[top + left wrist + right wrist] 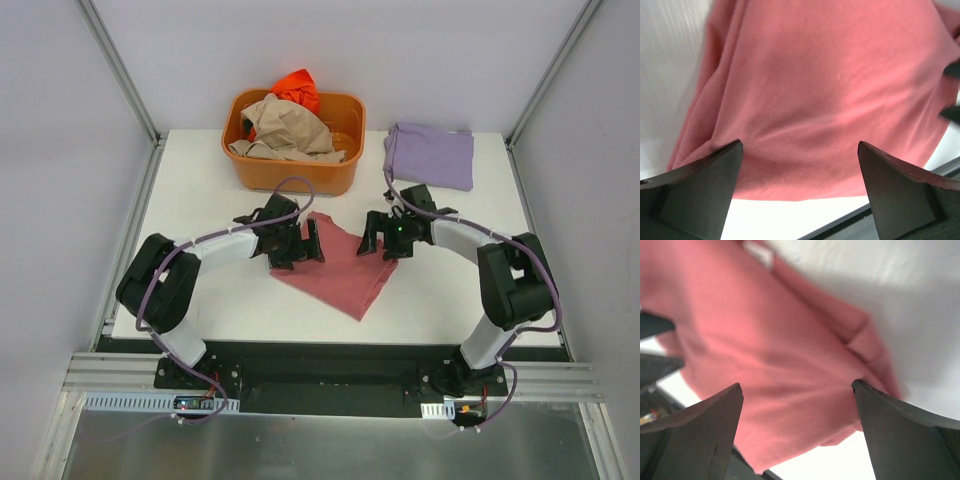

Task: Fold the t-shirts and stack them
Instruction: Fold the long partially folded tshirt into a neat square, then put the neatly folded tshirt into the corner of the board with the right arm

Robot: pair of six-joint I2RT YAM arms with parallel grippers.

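Two arms meet over a dusty rose-red t-shirt [335, 268] lying mid-table, skewed so that one corner points toward the near edge. The left gripper [800, 145] sits at its left edge and the right gripper [796, 385] at its far right corner. Both wrist views show the jaws spread wide with nothing between them and pink cloth filling the gap below; whether the fingertips touch the fabric cannot be told. A folded lavender t-shirt [430, 155] lies at the far right of the table [200, 300]. Tan [285, 128] and bright orange [297, 88] shirts wait heaped in the orange tub [293, 170] at the far centre. The risks from here look plain. A pinch that catches only the top layer would probably peel open whatever fold exists. One that bites too shallow could let the soft cloth slip out mid-lift. With the garment lying askew, uneven pulls by the two arms would likely leave a crooked fold that stacks poorly on the lavender one. The arms also work near each other, so a crossing move over the cloth could bring the wrists or their trailing cables into contact.
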